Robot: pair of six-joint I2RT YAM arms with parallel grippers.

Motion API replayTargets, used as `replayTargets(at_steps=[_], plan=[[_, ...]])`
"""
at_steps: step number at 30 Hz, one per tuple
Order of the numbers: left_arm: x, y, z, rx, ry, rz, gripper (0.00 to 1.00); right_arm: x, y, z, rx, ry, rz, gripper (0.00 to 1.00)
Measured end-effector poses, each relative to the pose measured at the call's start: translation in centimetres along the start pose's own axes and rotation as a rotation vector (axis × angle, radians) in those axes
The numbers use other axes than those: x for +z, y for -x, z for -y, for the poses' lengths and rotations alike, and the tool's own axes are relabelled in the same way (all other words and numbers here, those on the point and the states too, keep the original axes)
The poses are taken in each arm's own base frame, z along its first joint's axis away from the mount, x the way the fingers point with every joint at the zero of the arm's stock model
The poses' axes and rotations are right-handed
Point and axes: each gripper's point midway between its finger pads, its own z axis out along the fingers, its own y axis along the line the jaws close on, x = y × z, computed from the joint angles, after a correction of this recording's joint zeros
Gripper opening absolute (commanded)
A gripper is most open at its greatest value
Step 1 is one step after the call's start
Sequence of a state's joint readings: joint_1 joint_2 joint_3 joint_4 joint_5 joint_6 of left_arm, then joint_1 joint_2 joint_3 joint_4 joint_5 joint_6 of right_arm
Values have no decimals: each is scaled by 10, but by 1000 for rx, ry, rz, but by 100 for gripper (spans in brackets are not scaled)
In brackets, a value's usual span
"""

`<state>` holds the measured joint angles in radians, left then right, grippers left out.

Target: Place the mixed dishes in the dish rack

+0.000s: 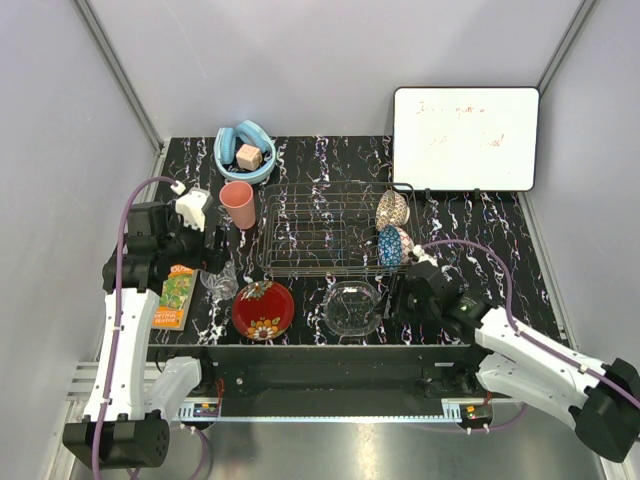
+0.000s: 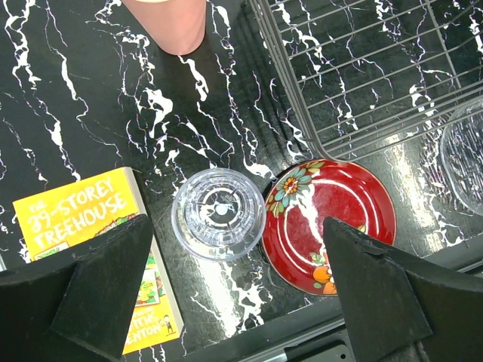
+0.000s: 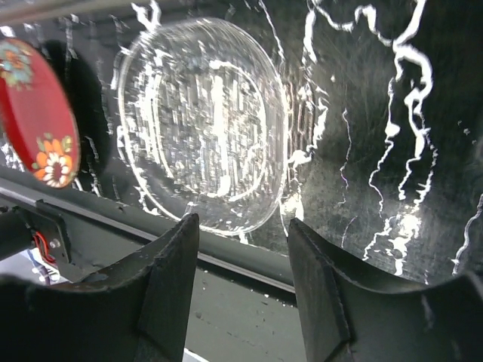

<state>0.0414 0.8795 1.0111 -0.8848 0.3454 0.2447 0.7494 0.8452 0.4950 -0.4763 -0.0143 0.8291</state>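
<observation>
The silver wire dish rack (image 1: 310, 230) (image 2: 362, 68) stands mid-table, with a pale speckled bowl (image 1: 392, 208) and a blue patterned bowl (image 1: 394, 245) upright at its right end. A salmon-pink cup (image 1: 238, 205) (image 2: 170, 23) stands just left of the rack. Along the front edge sit a clear glass tumbler (image 1: 218, 283) (image 2: 218, 213), a red floral bowl (image 1: 263, 309) (image 2: 328, 225) (image 3: 38, 121) and a clear glass bowl (image 1: 352, 307) (image 3: 204, 124). My left gripper (image 1: 215, 262) (image 2: 238, 286) hovers wide open above the tumbler. My right gripper (image 1: 397, 298) (image 3: 241, 234) is open and empty, its fingertips at the glass bowl's near rim.
A yellow book (image 1: 177, 296) (image 2: 98, 249) lies left of the tumbler. A light-blue headphone-like ring with a wooden block (image 1: 246, 152) sits at the back left. A white whiteboard (image 1: 465, 137) leans at the back right. The table's front edge runs just in front of the front bowls.
</observation>
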Motion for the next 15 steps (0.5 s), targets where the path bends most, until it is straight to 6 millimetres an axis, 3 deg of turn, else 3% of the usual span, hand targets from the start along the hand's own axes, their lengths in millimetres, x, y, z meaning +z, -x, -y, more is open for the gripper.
replayTargets(at_steps=[8,15], plan=[[-1,0,-4,15,21,-2,99,30,-28,13,58,-56,-82,53],[-1,0,-5,31,24,-6,99,47,-34,19,95,-110,-109,45]])
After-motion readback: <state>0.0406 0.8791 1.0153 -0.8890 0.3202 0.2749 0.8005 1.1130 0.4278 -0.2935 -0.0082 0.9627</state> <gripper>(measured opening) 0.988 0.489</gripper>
